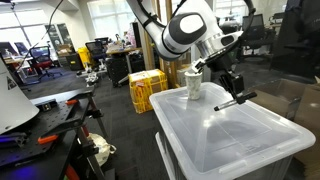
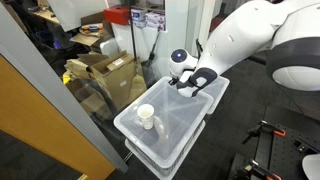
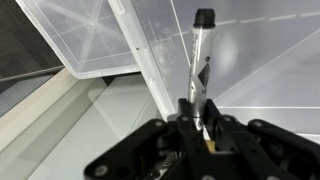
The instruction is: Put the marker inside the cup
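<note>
My gripper (image 1: 235, 92) is shut on the marker (image 3: 198, 65), a slim pen with a black cap and a pale barrel that sticks out from between the fingers in the wrist view. In an exterior view the marker (image 1: 236, 100) is held roughly level above the lid of a clear plastic bin (image 1: 225, 135). The whitish cup (image 1: 193, 84) stands upright on the lid's far corner, to the left of the gripper. In an exterior view the cup (image 2: 147, 117) is at the near end of the bin and my gripper (image 2: 192, 84) is over the far end.
The bin's lid (image 2: 170, 125) is translucent with raised ribs (image 3: 140, 50). Yellow crates (image 1: 147, 90) sit on the floor behind it. Cardboard boxes (image 2: 105, 72) stand beside the bin. A workbench with tools (image 1: 50, 125) is at the left.
</note>
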`<state>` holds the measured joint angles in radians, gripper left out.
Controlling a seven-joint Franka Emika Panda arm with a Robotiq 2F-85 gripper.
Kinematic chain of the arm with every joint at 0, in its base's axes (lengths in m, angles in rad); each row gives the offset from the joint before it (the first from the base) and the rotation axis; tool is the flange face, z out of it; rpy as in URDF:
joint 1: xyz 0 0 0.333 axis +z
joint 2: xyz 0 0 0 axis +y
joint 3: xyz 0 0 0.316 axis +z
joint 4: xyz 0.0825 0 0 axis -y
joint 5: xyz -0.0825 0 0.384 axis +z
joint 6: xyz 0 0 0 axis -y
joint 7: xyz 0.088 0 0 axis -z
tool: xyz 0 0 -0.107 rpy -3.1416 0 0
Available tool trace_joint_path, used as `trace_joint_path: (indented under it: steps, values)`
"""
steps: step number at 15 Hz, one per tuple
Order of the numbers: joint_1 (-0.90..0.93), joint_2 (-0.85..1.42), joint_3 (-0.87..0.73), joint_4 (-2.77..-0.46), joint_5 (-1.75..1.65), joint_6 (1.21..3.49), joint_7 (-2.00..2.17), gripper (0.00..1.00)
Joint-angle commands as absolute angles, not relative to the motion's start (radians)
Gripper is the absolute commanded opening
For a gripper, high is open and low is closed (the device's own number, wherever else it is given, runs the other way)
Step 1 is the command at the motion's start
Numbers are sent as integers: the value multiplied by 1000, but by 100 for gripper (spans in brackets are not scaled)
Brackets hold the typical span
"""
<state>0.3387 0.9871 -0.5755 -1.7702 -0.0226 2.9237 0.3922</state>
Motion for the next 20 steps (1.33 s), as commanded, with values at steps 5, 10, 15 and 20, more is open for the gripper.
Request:
trace_joint_path:
  steps: [5,10,15,20]
  values:
    - [489,1027,-734,-1810,-29,2964,515,5]
    - [554,1081,-802,-1801,-14,2963,565,5]
    - [623,1142,-870,-1797,0,2968,623,5]
    - [697,1216,-945,-1798,23,2988,706,5]
